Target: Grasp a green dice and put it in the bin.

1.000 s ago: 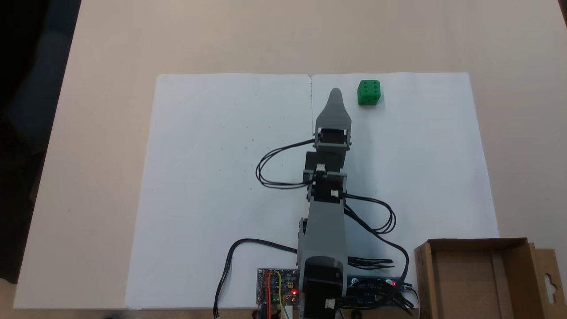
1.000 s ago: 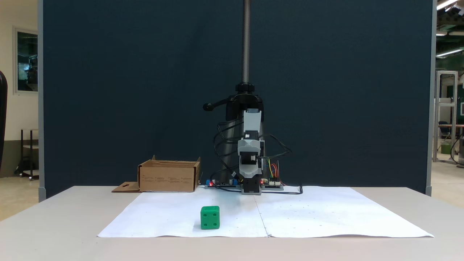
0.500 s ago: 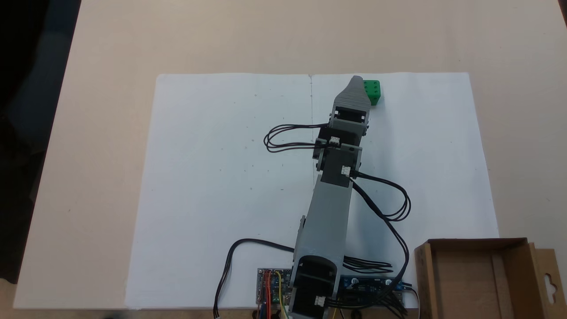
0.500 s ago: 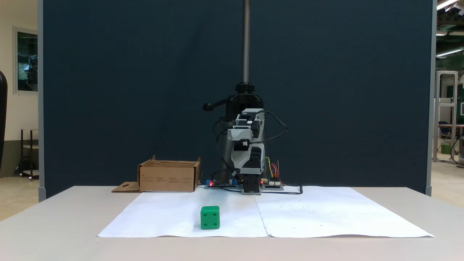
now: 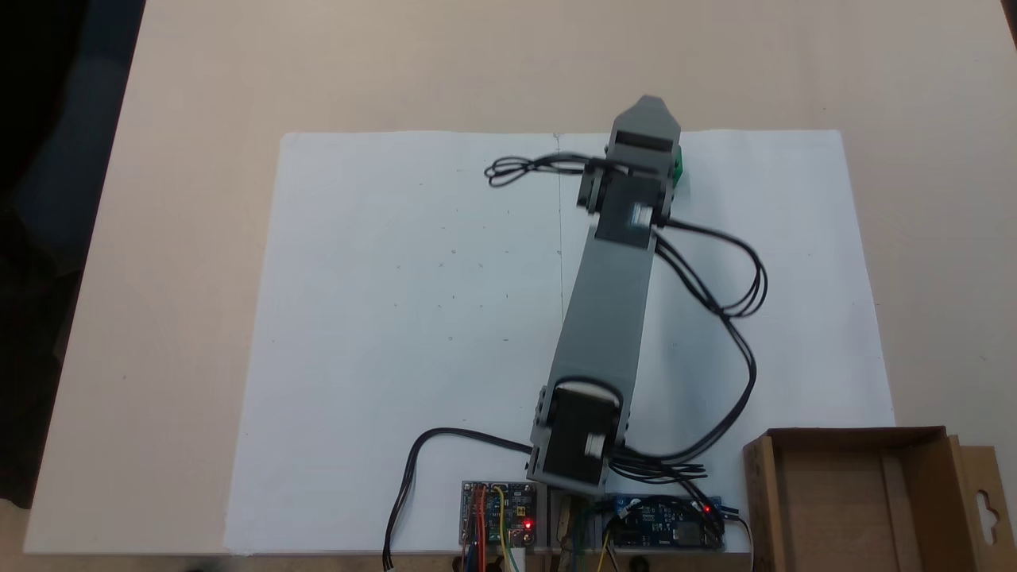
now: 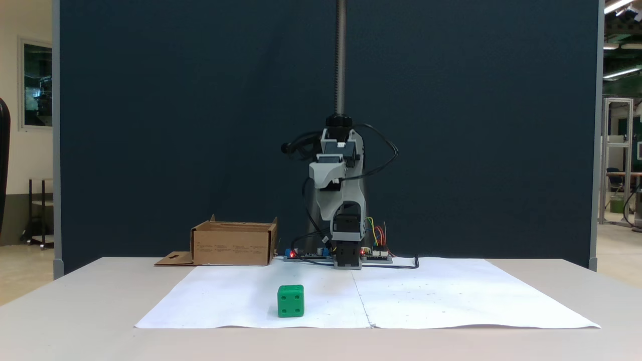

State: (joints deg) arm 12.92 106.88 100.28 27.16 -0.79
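Reach step, nothing grasped: gripper (image 6: 327,176) raised high above the green dice (image 6: 290,301) near the white paper sheet's (image 5: 397,318) far edge, jaw opening cannot be told; bin (image 5: 854,496) at tabletop's near corner; next move needs a descent with jaws straddling the cube.

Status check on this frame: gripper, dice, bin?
Gripper raised above the dice, jaw state unclear. Green dice on the paper, ungrasped. Bin empty, nothing in the way.

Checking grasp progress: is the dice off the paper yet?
No. In a fixed view the green dice sits on the white paper, untouched.
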